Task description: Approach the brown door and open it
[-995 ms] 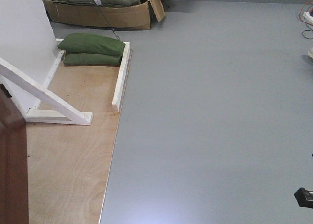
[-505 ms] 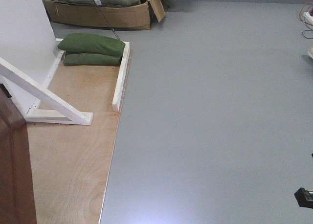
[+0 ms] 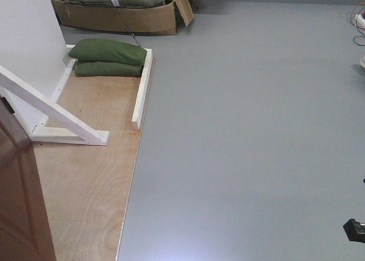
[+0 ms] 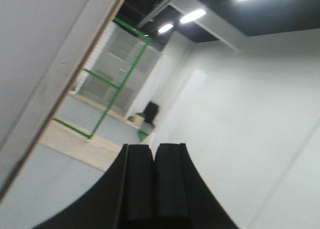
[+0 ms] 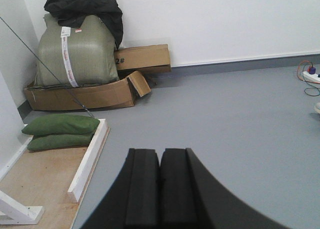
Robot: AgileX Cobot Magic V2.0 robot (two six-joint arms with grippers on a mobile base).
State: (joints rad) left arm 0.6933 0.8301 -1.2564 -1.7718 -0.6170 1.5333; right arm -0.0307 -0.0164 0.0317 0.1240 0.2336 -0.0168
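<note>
The brown door [image 3: 17, 204] fills the lower left corner of the front view as a glossy reddish-brown slab with a raised moulding edge. Its handle is out of view. In the left wrist view my left gripper [image 4: 154, 150] is shut with nothing between its pads, pointing up at a white wall and the ceiling lights. My right gripper [image 5: 160, 154] is also shut and empty, hanging above the grey floor [image 5: 225, 119]. Neither gripper touches the door.
A white diagonal brace [image 3: 51, 110] and a white batten [image 3: 141, 90] stand on the plywood base [image 3: 85, 181]. Two green sandbags [image 3: 108, 57] lie behind them, and a cardboard box [image 3: 120, 17] beyond. Cables [image 3: 359, 21] lie far right. A small black part [image 3: 355, 229] shows lower right.
The brown door takes up more of the lower left corner now, its edge further right. The rest of the scene looks much the same. Both grippers stay shut.
</note>
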